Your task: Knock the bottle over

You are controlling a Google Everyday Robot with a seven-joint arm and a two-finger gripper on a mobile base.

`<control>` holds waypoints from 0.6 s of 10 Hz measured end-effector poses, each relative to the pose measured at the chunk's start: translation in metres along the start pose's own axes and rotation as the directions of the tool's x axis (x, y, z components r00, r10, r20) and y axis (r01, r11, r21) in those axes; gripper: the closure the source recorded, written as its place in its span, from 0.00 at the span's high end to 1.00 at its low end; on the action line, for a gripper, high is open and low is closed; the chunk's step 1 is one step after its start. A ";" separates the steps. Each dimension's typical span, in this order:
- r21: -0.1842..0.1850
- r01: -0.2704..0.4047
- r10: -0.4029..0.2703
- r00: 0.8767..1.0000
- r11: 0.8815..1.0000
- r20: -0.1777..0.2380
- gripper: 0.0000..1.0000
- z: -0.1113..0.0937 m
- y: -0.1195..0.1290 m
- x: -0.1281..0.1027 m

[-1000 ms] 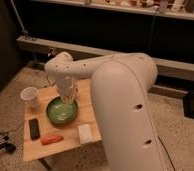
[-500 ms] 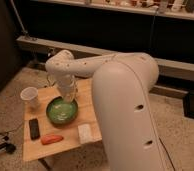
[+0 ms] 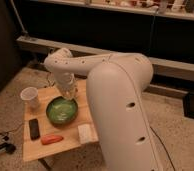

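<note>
Bottle (image 3: 70,94), likely light plastic, at ten o'clock from the green bowl (image 3: 61,112), wants a high nudge from the adjacent end effector (image 3: 65,90), grip state unclear.

No writing is readable; the pincer (image 3: 68,93) hangs just above the green bowl (image 3: 61,112).
</note>
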 end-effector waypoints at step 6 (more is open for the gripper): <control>0.029 -0.064 0.065 0.997 0.998 -0.033 0.00 0.030 0.002 -0.030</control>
